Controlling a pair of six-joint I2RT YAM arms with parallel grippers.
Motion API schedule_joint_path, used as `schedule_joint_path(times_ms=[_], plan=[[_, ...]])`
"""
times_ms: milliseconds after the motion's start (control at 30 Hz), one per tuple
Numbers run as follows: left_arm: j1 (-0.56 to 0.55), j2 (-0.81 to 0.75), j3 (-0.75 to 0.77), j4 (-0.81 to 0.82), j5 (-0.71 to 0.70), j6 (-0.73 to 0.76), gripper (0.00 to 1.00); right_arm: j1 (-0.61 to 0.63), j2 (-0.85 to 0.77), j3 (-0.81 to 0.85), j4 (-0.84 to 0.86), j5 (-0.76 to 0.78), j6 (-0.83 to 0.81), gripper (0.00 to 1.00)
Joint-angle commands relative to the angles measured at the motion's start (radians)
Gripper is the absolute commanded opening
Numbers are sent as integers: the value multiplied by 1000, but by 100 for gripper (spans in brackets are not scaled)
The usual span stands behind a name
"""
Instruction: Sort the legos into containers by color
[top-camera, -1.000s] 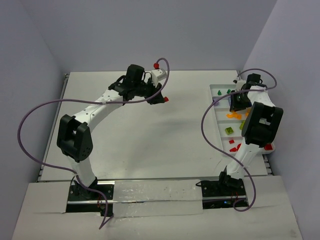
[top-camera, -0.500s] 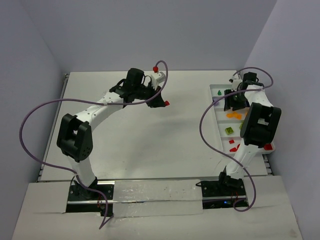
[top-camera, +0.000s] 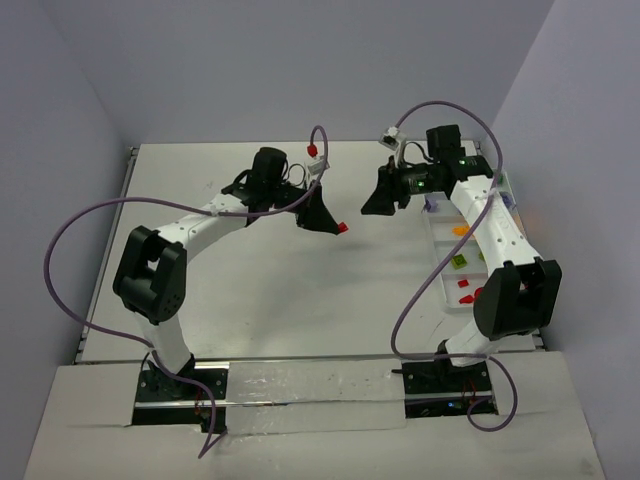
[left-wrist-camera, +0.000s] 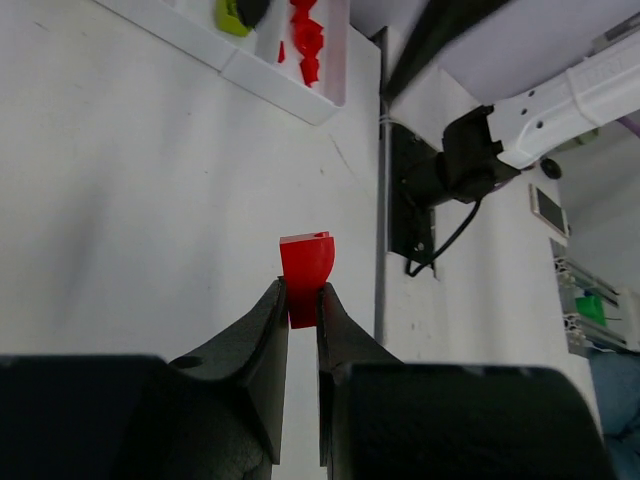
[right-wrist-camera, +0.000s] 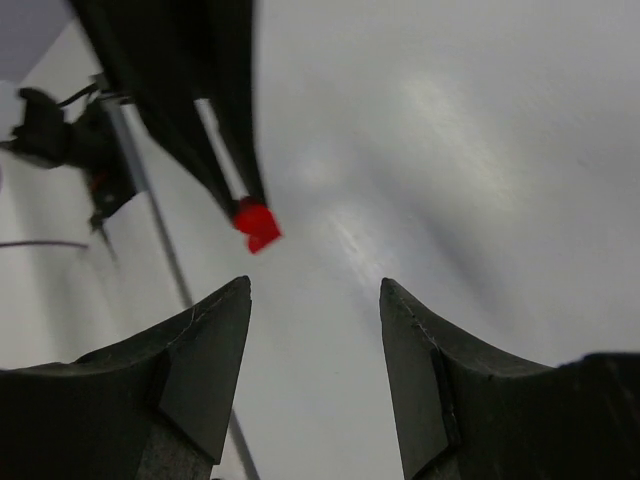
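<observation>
Left of the white tray (top-camera: 440, 247), over the matte white tabletop (top-camera: 260, 290), we see the left claw (left-wrist-camera: 302, 300) pinching a red lego (left-wrist-camera: 306, 262) by its lower end. The glossy, blocky brick sticks out past the black tapered fingertips. The right claw (right-wrist-camera: 315, 290), also left of the tray, is spread wide with nothing in it and faces that brick. Other legos (top-camera: 464, 284) lie in the tray's shallow compartments, grouped orange, lime, red.
</observation>
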Motion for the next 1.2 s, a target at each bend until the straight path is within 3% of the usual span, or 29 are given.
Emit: schedule_joint_path(times_ms=[0, 133, 533, 700, 1167], plan=[[7, -50, -20, 167, 162, -137, 0, 65, -33, -35, -7, -135, 17, 62], [6, -52, -55, 228, 164, -200, 0, 96, -28, -39, -12, -133, 50, 62], [-19, -118, -22, -46, -379, 164, 0, 106, -13, -153, 208, -70, 425, 66], [-82, -133, -21, -95, -491, 291, 0, 102, 65, -167, 293, -113, 579, 67], [-133, -128, 7, -135, -539, 349, 0, 104, 144, -139, 267, -59, 559, 63]])
